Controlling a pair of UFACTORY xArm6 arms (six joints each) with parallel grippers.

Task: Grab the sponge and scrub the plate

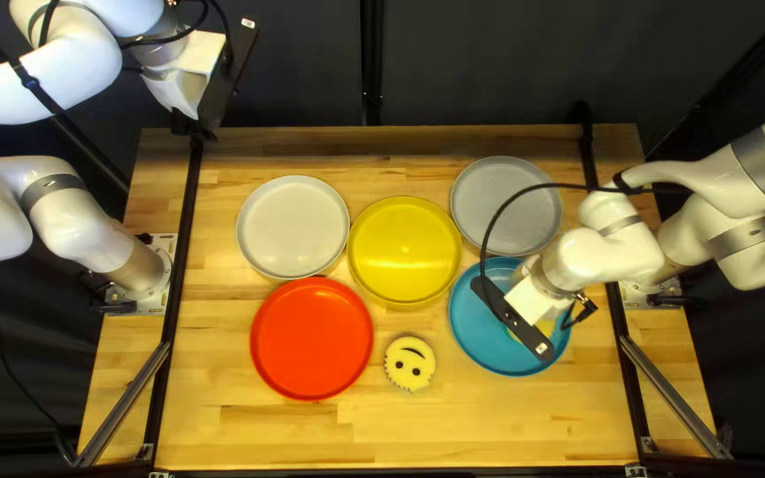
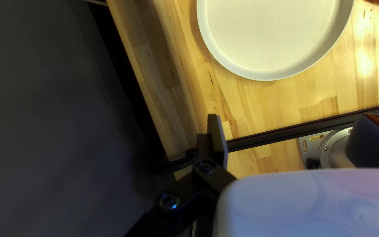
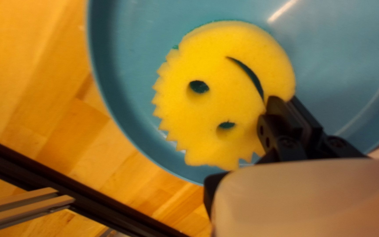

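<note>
The right tool (image 1: 531,299) is pinching a yellow sponge (image 3: 220,101) over the blue plate (image 1: 489,350)
Its fingers are gripping the edge; the left tool (image 1: 193,128) is hovering spread by the table's (image 1: 267,434) far left corner; a second sponge (image 1: 410,365) is lying between the red plate (image 1: 312,341) and the blue plate

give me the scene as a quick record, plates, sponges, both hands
plates: white plate, yellow plate, gray plate, red plate, blue plate
sponge at work: yellow smiley-face sponge, in the blue plate
other sponge: second smiley-face sponge, on the wooden table between the red and blue plates
left hand: open, empty, raised near the table's far left corner
right hand: over the blue plate, at the sponge's edge
sponge gripped: yes
</note>
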